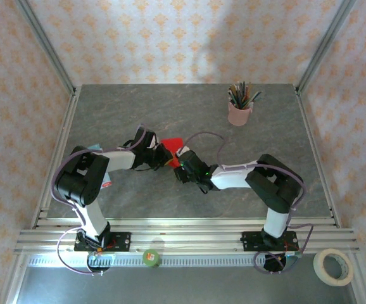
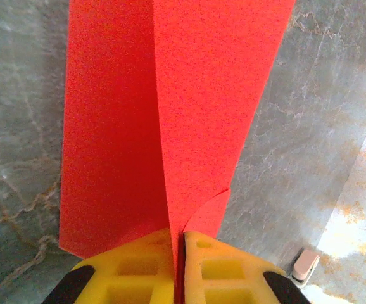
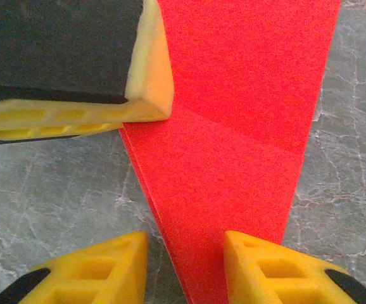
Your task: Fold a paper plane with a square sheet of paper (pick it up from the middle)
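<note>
The thin red square sheet of paper (image 2: 170,114), mid-fold, sits in the middle of the grey table (image 1: 271,152). The left gripper (image 2: 178,239) pinches its crease; the right gripper (image 3: 186,240) stands half wide around it, and should probably squeeze next.

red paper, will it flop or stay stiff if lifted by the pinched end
Probably droops a little: the red paper looks thin, though its lengthwise fold should stiffen it. Likely very light, so the left gripper, shut on its end, should hold it.
</note>
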